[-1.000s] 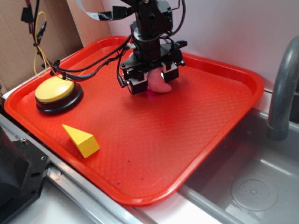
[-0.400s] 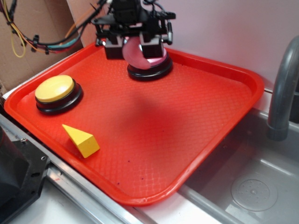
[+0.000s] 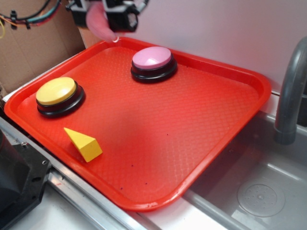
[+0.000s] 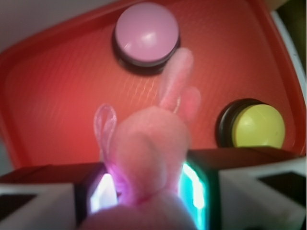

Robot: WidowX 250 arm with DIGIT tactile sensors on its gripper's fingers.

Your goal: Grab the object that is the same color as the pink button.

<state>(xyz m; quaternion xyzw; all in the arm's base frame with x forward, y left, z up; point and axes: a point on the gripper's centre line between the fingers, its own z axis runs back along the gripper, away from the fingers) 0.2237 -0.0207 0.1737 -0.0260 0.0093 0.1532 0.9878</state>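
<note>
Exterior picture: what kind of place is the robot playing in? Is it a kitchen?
Probably a toy or mock kitchen sink set up for robot tests. A grey faucet stands over a plastic sink basin, a red tray sits beside it, and cardboard stands behind.

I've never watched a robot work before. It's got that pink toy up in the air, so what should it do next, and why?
Probably just hold steady. The gripper is shut on the pink plush toy, lifted clear of the red tray and the pink button, so the grab looks done.
</note>
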